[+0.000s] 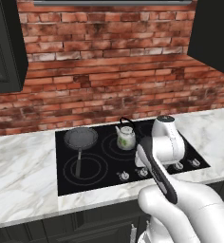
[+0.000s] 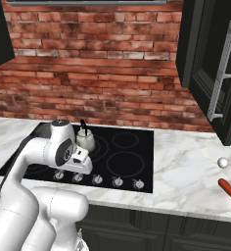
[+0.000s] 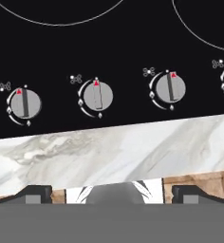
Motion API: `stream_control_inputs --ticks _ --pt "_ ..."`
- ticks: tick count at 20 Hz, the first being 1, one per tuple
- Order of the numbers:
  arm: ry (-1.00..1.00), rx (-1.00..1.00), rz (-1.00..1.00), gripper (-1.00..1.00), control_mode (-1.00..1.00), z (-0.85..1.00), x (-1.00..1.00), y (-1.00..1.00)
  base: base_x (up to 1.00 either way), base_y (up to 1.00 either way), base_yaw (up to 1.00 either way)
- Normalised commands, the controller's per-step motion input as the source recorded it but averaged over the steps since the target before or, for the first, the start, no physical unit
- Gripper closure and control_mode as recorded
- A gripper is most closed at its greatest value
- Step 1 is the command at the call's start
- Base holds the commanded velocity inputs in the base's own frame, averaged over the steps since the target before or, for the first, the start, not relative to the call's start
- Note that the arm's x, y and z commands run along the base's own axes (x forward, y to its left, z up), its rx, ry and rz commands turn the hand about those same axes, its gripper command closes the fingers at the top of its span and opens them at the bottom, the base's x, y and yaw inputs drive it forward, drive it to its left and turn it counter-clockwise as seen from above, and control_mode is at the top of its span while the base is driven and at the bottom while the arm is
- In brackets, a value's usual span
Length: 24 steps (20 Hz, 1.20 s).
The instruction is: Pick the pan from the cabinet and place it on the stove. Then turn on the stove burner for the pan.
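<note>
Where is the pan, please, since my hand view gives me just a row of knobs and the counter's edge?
Observer: The pan sits on the stove's rear left ring, with its handle pointing toward the front.
Operator: Thank you. Is anything else standing on the cooktop?
Observer: Yes, a small pale kettle stands on the ring to the pan's right, apart from it.

White marble counter [image 1: 23,166] carries black stove [image 1: 71,182]; pan [image 1: 80,138], kettle [image 1: 126,137] on stove; sausage [image 2: 230,190], white ball [image 2: 222,162] on counter.
</note>
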Motion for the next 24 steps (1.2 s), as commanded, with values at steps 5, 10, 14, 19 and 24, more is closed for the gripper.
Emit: stream_control_inputs --ticks 5,10,14,19,24 --pt "0.03 0.0 0.02 -1.0 -1.0 -0.19 0.17 0.0 0.0 0.0 0.0" --pt "0.04 0.0 0.05 -1.0 -1.0 -0.14 0.22 0.0 0.0 0.0 0.0" --pt "0.05 0.0 0.06 -1.0 -1.0 -0.08 0.25 0.01 0.0 0.0 0.0" --pt "0.04 0.0 0.06 -1.0 -1.0 -0.08 0.22 0.02 0.0 0.0 0.0" --pt "0.03 0.0 0.03 -1.0 -1.0 -0.14 0.13 0.07 0.0 0.0 0.0"
